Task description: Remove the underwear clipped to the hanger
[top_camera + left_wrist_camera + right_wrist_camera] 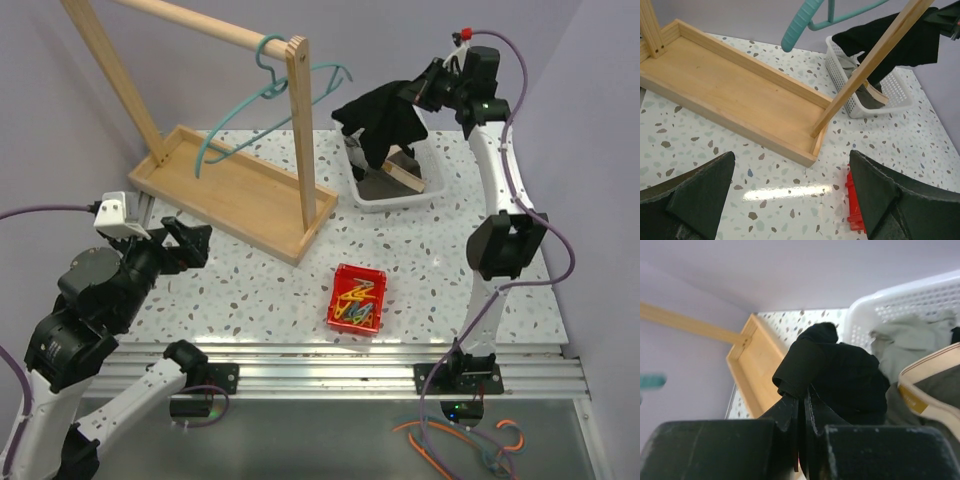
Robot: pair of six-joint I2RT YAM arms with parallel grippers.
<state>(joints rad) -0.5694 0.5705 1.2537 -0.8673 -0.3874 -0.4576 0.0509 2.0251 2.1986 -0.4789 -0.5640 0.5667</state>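
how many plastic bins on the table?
2: a white basket at the back right, beneath the black underwear, and a red bin of clips near the front centre. None seem hidden.

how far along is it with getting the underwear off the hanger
Done: the hanger hangs bare on the wooden rack. In hand: the right gripper is shut on the underwear above the white basket. Left: probably dropping it there. The left gripper is open, idle.

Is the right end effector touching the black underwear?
Touching. The right wrist view shows the right end effector shut on a fold of the underwear, which bulges out just past its fingertips.
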